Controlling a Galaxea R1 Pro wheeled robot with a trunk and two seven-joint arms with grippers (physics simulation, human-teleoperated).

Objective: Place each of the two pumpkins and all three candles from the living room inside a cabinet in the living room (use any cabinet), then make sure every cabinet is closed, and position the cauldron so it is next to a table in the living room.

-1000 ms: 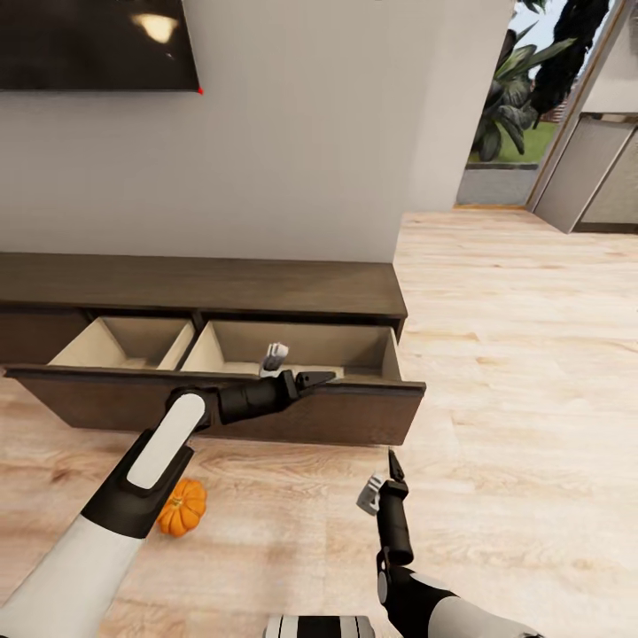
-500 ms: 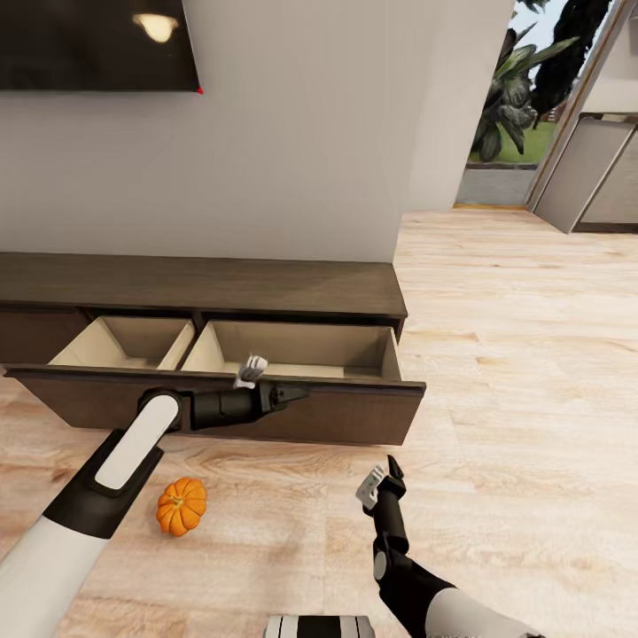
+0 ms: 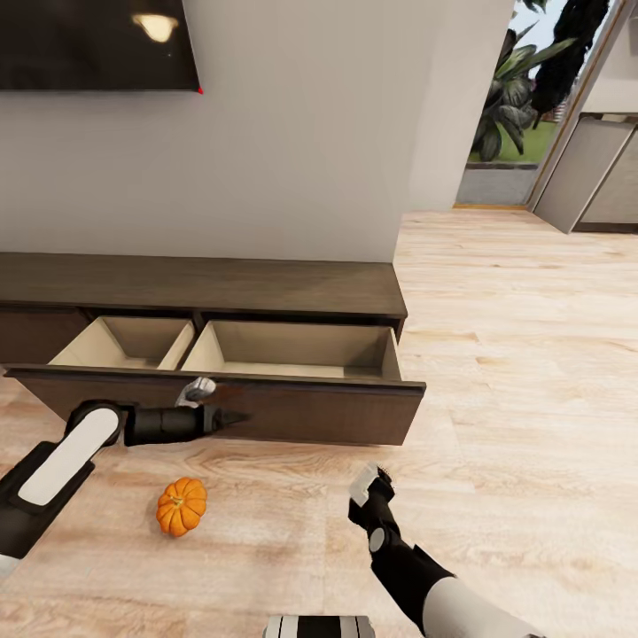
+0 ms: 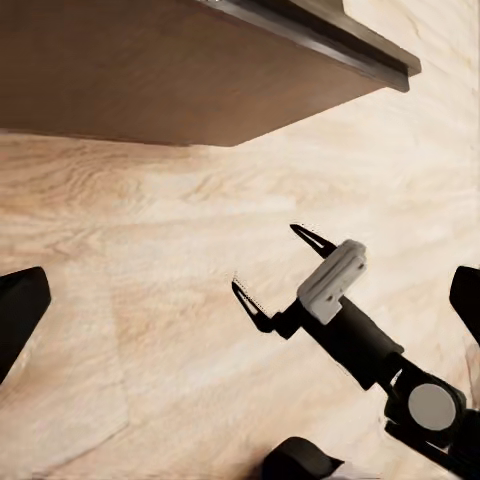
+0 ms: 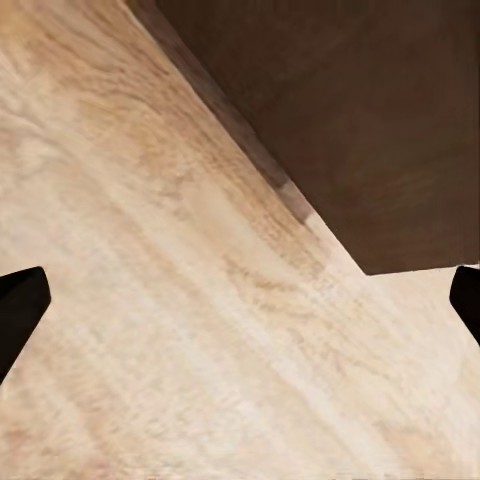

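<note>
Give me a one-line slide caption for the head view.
Open drawer of the TV console, pumpkin on the floor, both grippers empty in front.

One pumpkin (image 3: 181,506) was counted on the wood floor (image 3: 514,372). One cabinet (image 3: 204,288) was seen, with two drawer compartments (image 3: 124,344) pulled open. Two grippers were counted, the left gripper (image 3: 232,416) and the right gripper (image 4: 275,270). One wall-mounted screen (image 3: 89,44) was seen.
</note>
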